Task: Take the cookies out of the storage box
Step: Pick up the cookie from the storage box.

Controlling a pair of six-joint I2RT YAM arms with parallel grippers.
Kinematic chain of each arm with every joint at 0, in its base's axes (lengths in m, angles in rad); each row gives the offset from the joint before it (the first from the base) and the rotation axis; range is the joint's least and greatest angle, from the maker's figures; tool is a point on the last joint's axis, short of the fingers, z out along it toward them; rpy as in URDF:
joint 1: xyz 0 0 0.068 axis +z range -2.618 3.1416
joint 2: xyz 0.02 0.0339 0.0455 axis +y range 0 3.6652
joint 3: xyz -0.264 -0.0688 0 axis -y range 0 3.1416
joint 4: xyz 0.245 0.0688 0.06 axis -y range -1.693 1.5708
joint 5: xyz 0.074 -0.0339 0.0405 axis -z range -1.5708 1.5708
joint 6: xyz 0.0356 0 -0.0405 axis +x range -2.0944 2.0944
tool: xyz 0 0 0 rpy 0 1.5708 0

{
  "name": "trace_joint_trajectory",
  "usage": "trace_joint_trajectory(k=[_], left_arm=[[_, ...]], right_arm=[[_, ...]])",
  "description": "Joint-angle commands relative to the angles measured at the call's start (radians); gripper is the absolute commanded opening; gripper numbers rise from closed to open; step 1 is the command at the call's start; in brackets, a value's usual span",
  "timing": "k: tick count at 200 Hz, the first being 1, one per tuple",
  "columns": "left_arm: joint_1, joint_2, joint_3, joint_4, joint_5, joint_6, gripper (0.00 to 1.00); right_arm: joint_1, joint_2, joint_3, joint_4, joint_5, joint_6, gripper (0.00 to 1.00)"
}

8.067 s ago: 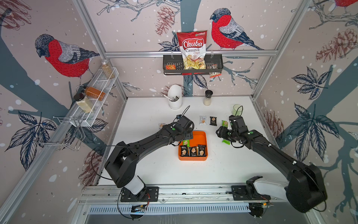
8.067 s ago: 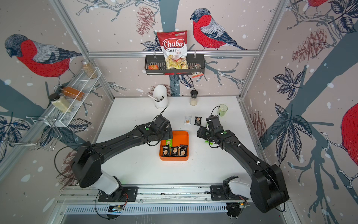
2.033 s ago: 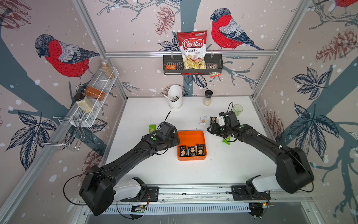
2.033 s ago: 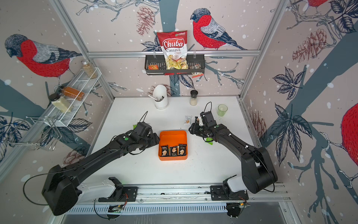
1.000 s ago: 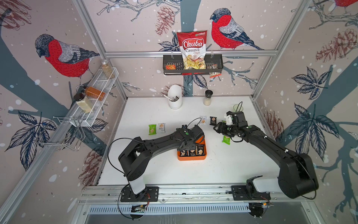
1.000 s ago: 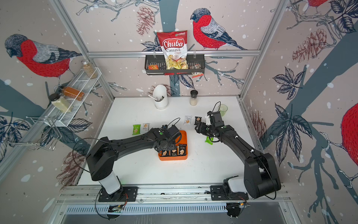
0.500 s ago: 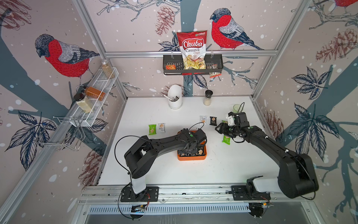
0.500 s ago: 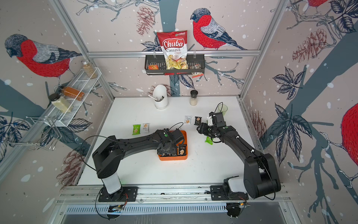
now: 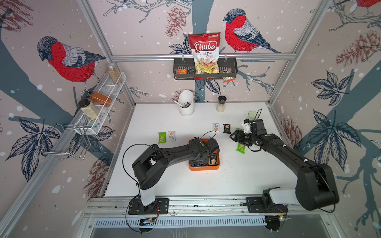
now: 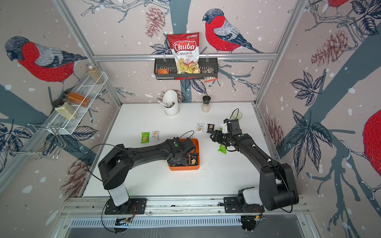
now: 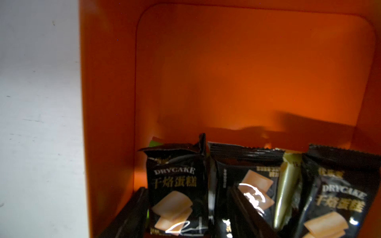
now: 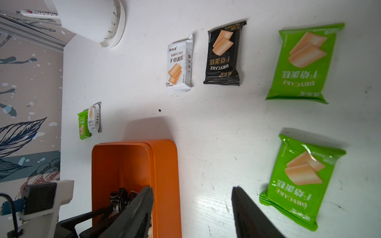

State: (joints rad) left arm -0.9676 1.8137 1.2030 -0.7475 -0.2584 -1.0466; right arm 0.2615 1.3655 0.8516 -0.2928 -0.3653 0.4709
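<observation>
Okay, step in hand: the left gripper [image 11: 186, 191] takes the next packet out of the storage box [image 9: 206, 168]. The box sits mid-way across the white table [image 9: 165, 181]. At least three black cookies [image 11: 340, 195] stand in a row at its near end, with the left gripper down among them.

The target looks like the end black packet [image 11: 177, 185], nearest the side wall. The fingers [image 11: 132, 212] straddle it, one in the gap by the wall, the other pushed in against the middle black packet [image 11: 253, 185]. They stand part-way apart with the packet between; I cannot tell whether they pinch it yet.

The right gripper [image 12: 192, 188] hovers over bare table beside the box, fingers spread, holding nothing, with a green packet [image 12: 303, 181] just beside it.

To do it well:
- Close on the end packet's body only, not its crimped seal.
- The inner finger is tight on the neighbour, so a double grab looks likely.
- A cream packet [image 11: 288, 185] is wedged further along, and a green scrap [image 11: 153, 143] peeks out behind.
- Lift straight up clear of the wall before going sideways, so the box isn't dragged.
- Set it on open table near the left white packet [image 9: 171, 136], well apart from the box.
</observation>
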Motion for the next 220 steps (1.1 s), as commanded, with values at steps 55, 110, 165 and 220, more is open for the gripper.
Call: trace_joint_trajectory(k=[55, 110, 165, 220], left_arm=[[0.004, -0.002, -0.019, -0.018, 0.015, 0.016, 0.58], [0.006, -0.003, -0.036, -0.051, 0.017, 0.029, 0.65], [0.007, -0.012, -0.020, -0.074, -0.006, 0.018, 0.52], [0.005, -0.032, 0.020, -0.135, -0.043, 0.017, 0.52]], right_arm=[[-0.002, 0.001, -0.002, 0.003, -0.009, -0.006, 0.66], [-0.002, 0.003, 0.001, 0.001, -0.003, -0.008, 0.66], [-0.002, 0.017, 0.004, 0.000, -0.004, -0.009, 0.66], [-0.002, 0.041, 0.017, 0.001, -0.011, -0.009, 0.66]])
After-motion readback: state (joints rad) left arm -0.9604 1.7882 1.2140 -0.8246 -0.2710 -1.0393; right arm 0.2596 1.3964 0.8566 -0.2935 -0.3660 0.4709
